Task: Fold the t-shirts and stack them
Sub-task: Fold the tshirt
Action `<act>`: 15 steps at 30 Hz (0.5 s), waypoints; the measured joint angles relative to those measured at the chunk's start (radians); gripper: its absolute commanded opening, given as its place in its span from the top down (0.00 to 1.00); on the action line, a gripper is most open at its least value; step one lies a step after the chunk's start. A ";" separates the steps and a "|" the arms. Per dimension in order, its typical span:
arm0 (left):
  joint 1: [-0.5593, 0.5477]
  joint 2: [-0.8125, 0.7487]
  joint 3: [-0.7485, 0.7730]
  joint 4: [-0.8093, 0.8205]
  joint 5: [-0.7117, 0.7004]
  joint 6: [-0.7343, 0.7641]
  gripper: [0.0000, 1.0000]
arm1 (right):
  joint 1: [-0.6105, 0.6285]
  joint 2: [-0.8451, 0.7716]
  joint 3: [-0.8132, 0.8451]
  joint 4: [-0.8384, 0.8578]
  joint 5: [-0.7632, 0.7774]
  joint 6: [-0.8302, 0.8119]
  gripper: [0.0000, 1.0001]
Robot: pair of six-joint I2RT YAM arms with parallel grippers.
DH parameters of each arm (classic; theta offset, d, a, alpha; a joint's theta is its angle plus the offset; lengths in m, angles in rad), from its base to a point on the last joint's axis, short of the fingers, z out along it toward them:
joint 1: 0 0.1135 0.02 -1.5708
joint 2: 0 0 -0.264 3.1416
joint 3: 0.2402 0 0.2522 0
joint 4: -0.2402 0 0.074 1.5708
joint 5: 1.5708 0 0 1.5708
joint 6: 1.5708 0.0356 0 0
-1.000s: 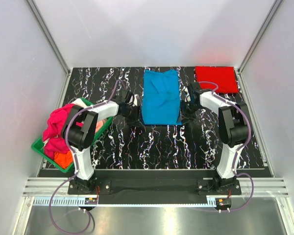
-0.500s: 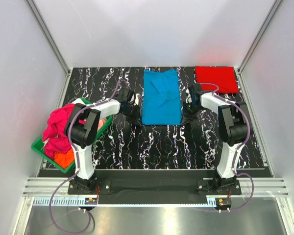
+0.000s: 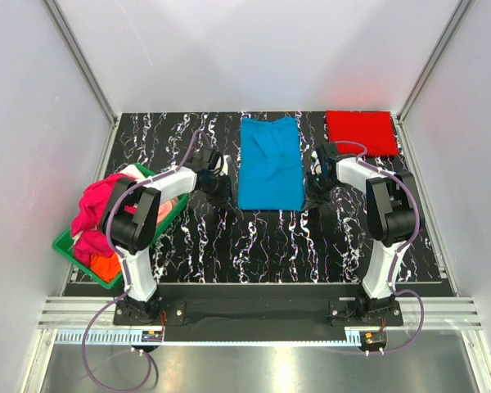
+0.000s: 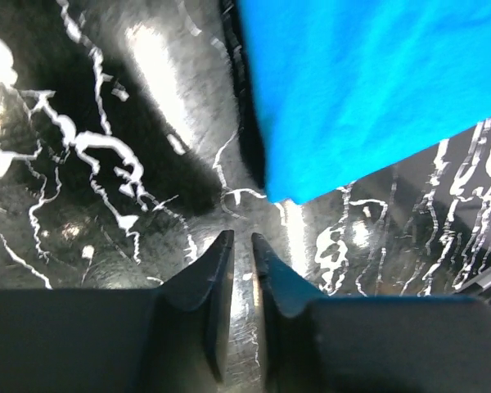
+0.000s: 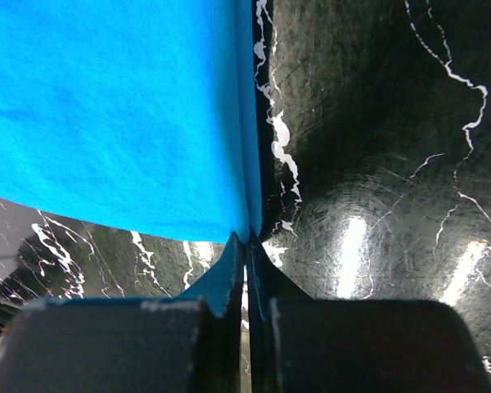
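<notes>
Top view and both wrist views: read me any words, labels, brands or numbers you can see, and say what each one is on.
No text can be read in any view.
Blue shirt, red shirt, basket: plain, no print or label showing.
Rail: tick marks only, no readable numbers.
Small boards at the arm bases: too small to read.

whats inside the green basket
The green basket holds heaped magenta-pink t-shirts, piled above its rim, and an orange t-shirt at its near corner. Anything beneath them is covered.
</notes>
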 measured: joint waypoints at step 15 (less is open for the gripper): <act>0.000 0.042 -0.032 0.165 0.135 0.002 0.59 | -0.001 -0.006 -0.006 0.005 0.002 0.000 1.00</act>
